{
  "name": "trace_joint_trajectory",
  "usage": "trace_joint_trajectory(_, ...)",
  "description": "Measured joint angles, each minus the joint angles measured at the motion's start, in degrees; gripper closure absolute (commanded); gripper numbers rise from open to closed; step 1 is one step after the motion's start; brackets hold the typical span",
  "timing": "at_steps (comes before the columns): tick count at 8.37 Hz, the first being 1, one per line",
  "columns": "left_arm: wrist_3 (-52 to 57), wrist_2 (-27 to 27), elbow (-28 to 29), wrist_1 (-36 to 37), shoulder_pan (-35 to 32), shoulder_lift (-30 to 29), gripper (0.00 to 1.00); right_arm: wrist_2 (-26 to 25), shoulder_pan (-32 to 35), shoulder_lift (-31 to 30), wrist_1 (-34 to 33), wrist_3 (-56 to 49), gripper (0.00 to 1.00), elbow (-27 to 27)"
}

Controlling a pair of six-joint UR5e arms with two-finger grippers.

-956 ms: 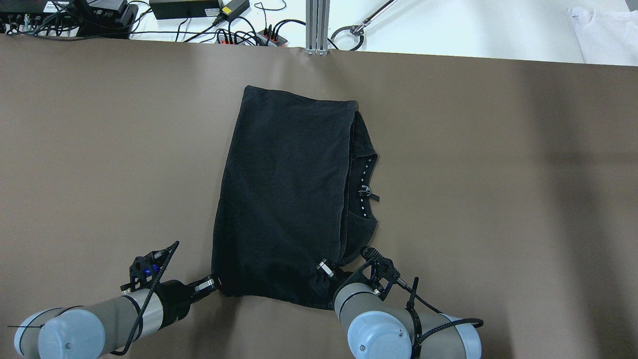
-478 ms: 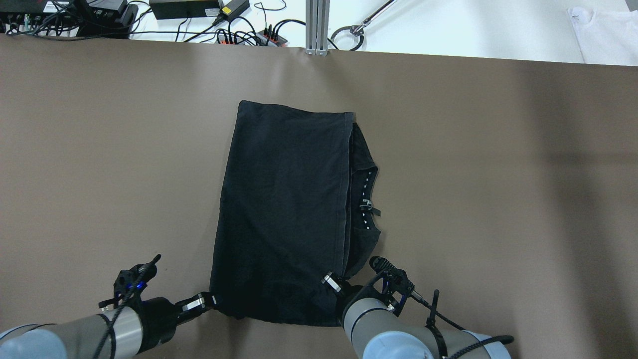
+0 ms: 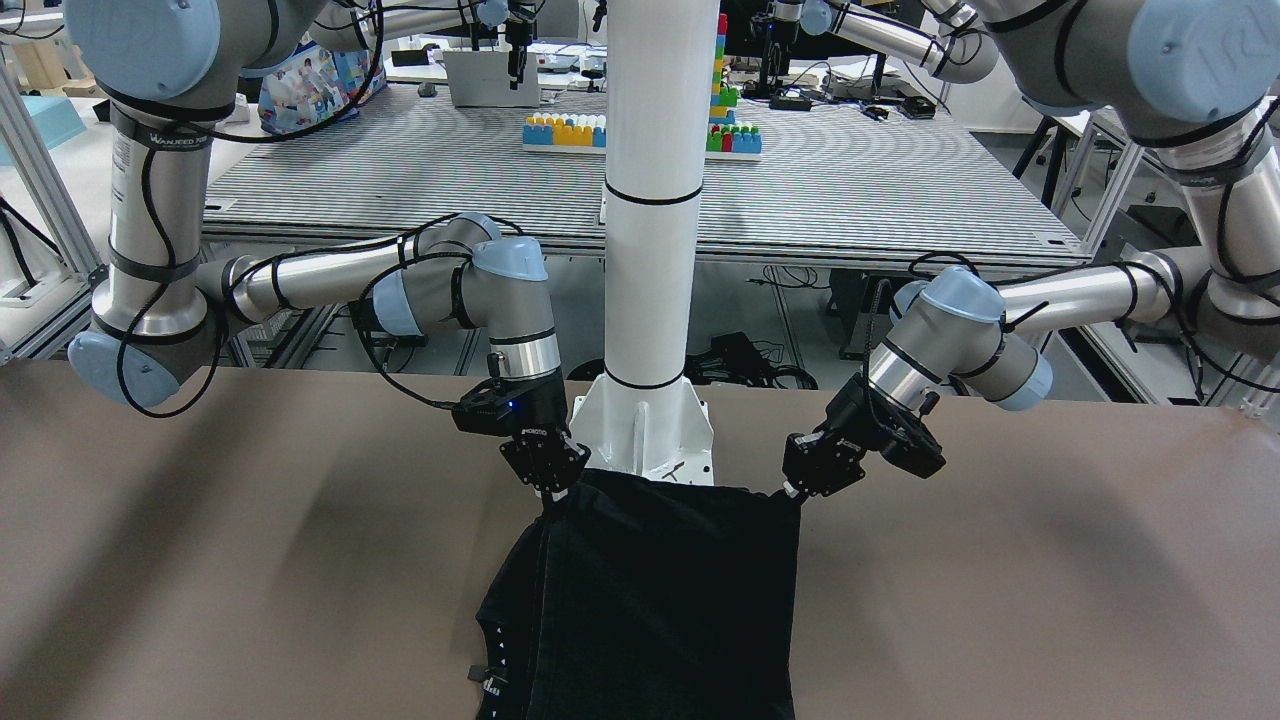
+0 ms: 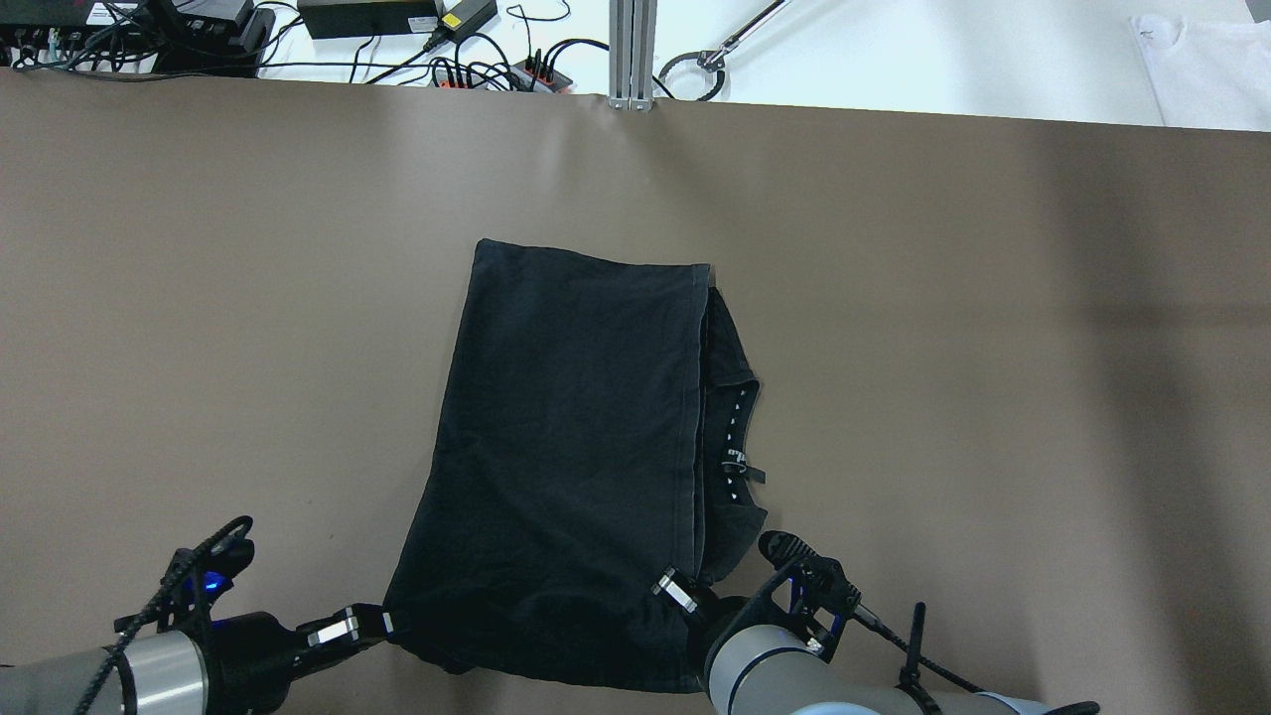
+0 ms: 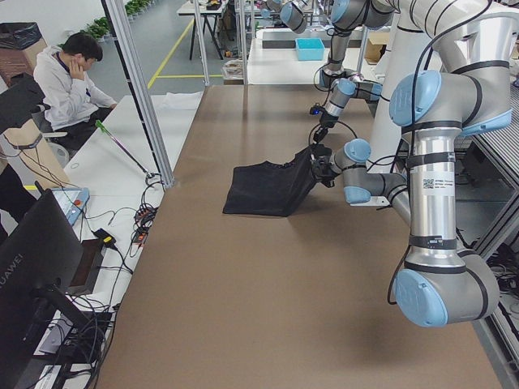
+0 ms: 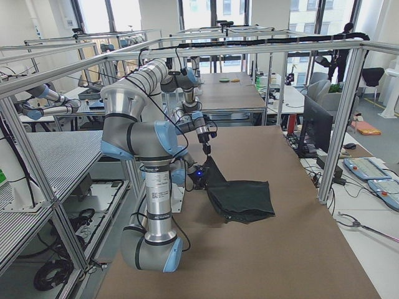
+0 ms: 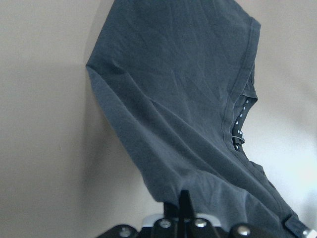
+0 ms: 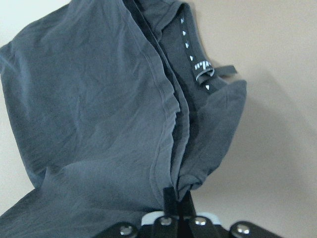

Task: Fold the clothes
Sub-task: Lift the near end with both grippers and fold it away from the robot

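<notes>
The clothes [image 4: 566, 447] are one black garment, folded lengthwise on the brown table, with a neck label showing on its right side. My left gripper [image 4: 382, 624] is shut on the near left corner. My right gripper [image 4: 685, 596] is shut on the near right corner. Both corners are lifted well off the table. In the front-facing view the clothes [image 3: 650, 600] hang taut between the left gripper [image 3: 797, 490] and the right gripper [image 3: 553, 493]. The wrist views show the fabric [image 7: 183, 99] [image 8: 99, 124] pinched at the fingertips.
The white pillar [image 3: 650, 250] and its base plate [image 3: 650, 435] stand just behind the held edge. Cables and power bricks [image 4: 377, 20], an aluminium post [image 4: 632, 50] and a white cloth [image 4: 1201, 70] lie beyond the table's far edge. A person [image 5: 69, 81] sits off the table.
Both arms have risen, dragging the clothes nearer along the table. The far edge has slid from high on the table toward its middle. Both grips are unchanged.
</notes>
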Motion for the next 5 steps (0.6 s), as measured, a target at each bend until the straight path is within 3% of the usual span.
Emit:
trace_joint_trajectory(1,3.12,-4.22,0.06,7.29,-5.36,-4.48,1.0,1.16,2.4,0.11,-0.2,-2.51,1.0,-0.12)
trace_joint_trajectory(3,10.36,-7.27,2.23,21.43,-12.19,-14.06,1.0,3.8,7.96,2.11,-0.31,-7.34,1.0,-3.24)
trace_joint_trajectory(5,15.46,-7.95,7.52,28.2,-16.53,-20.88,1.0,6.39,14.39,6.57,-0.28,-12.4,1.0,-8.83)
